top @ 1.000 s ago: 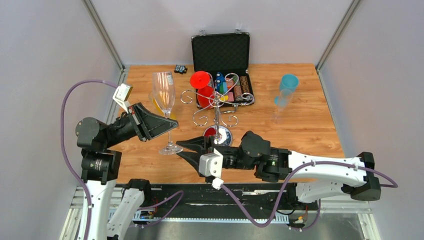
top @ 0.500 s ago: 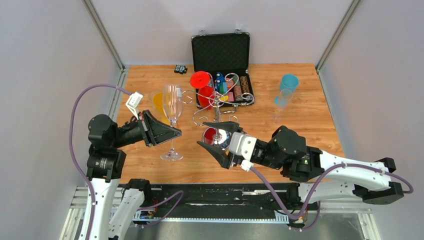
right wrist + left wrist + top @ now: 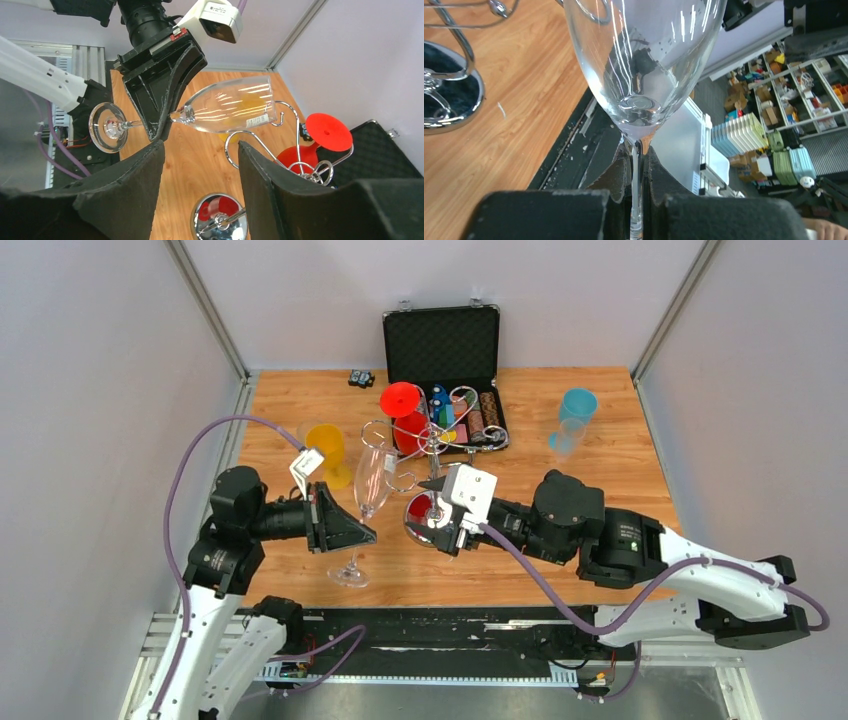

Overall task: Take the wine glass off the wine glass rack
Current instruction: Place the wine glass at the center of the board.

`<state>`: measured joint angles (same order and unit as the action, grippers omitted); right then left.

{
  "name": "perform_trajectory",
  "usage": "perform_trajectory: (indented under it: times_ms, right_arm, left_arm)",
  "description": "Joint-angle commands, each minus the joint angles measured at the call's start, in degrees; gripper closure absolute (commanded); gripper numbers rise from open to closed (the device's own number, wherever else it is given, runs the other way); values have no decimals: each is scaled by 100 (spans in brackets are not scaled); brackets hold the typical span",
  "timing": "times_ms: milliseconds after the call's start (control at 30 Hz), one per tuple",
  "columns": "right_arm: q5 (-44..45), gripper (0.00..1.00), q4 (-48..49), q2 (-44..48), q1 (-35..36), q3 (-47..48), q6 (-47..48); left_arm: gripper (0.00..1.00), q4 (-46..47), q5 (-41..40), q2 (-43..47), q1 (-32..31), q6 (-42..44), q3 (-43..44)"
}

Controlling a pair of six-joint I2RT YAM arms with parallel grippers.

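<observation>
Just beside rack (image 3: 220,220), tilted wine glass (image 3: 230,107).

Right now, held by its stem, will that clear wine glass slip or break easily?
Probably fragile: the wine glass has a thin clear bowl on a slender stem. Likely slippery, since the left gripper pinches only that smooth stem.

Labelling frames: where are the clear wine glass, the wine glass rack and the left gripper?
clear wine glass (image 3: 230,110), right wrist view, bowl.
wine glass rack (image 3: 206,222), right wrist view, round base.
left gripper (image 3: 638,165), left wrist view, between fingertips.
</observation>
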<state>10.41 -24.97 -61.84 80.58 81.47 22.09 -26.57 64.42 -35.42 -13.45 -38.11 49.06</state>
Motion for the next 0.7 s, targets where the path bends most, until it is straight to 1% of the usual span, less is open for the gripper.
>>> perform_trajectory:
  times_ms: [0, 100, 233, 333, 400, 467, 667]
  right_arm:
    - [-298, 42, -740, 73, -82, 433, -627]
    - [-588, 42, -1007, 126, -165, 557, -787]
    - [-1050, 41, -1385, 152, -320, 813, -963]
    - [-1686, 38, -1826, 41, -573, 1155, -1249]
    - [-2046, 38, -2096, -80, -748, 1384, -1420]
    - [-2308, 39, -2209, -118, -832, 1511, -1488]
    - [-3032, 39, -2406, -228, -1018, 1737, -1602]
  left_arm:
    - [100, -520, -120, -70, -439, 865, 398]
    - [100, -879, -283, -98, -933, 1349, 526]
    - [100, -1383, -710, -130, -1532, 1848, 717]
    - [100, -1563, -967, -146, -1914, 2045, 757]
    - [100, -1646, -1077, -145, -2158, 2156, 800]
    - [100, -1743, -1205, -128, -2455, 2281, 867]
    - [100, -1931, -1505, -58, -3032, 2498, 952]
